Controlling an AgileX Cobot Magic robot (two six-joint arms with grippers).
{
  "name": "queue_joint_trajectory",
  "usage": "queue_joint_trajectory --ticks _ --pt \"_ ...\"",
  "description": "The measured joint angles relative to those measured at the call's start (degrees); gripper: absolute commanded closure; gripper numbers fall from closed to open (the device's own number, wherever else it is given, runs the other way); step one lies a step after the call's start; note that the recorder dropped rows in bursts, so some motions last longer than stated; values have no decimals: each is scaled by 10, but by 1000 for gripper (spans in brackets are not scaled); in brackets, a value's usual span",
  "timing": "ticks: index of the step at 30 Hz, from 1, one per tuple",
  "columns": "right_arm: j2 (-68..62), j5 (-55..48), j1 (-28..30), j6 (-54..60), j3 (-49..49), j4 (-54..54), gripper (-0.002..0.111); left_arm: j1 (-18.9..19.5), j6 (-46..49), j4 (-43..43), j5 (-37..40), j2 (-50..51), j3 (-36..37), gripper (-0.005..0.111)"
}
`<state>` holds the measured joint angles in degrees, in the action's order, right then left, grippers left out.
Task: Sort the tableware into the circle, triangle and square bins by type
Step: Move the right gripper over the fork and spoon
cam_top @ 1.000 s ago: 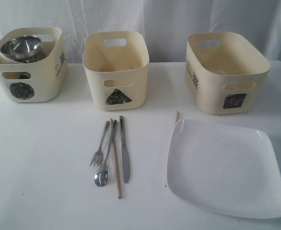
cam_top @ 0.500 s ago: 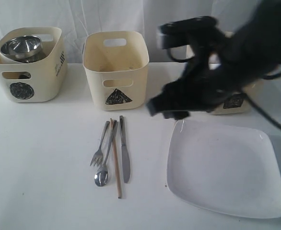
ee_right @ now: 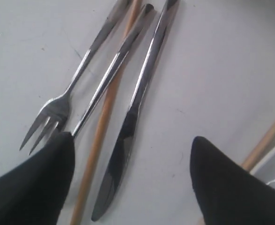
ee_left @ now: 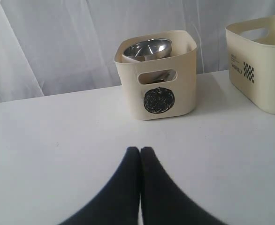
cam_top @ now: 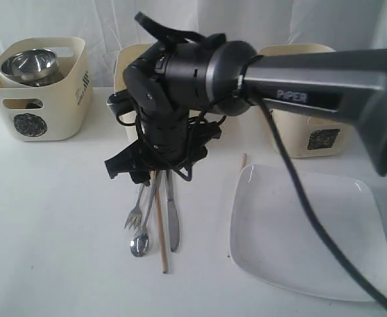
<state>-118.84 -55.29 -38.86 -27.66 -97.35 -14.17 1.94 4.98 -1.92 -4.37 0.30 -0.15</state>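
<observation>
Knife (ee_right: 128, 133) lies beside chopstick (ee_right: 100, 131), spoon (ee_right: 114, 65), fork (ee_right: 57, 110) (plate (cam_top: 312, 231) apart); right hand (ee_right: 133, 140) spread above.

1. A white table (cam_top: 48, 218) fills the lower part of the exterior view; its top is flat and matte, with a few small dark specks.
2. Behind it hangs a white cloth (cam_top: 312, 20), creased in long vertical folds, closing off the whole back.
3. Light is soft and even; shadows on the table are faint and grey.
</observation>
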Motion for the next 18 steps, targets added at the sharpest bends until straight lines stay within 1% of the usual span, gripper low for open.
queue_joint_trajectory --ticks 8,18 --pt "-70 -11 0 -38 -74 0 43 0 0 0 0 0 0 107" --pt "-165 -30 -12 -42 -167 5 43 0 0 0 0 0 0 107"
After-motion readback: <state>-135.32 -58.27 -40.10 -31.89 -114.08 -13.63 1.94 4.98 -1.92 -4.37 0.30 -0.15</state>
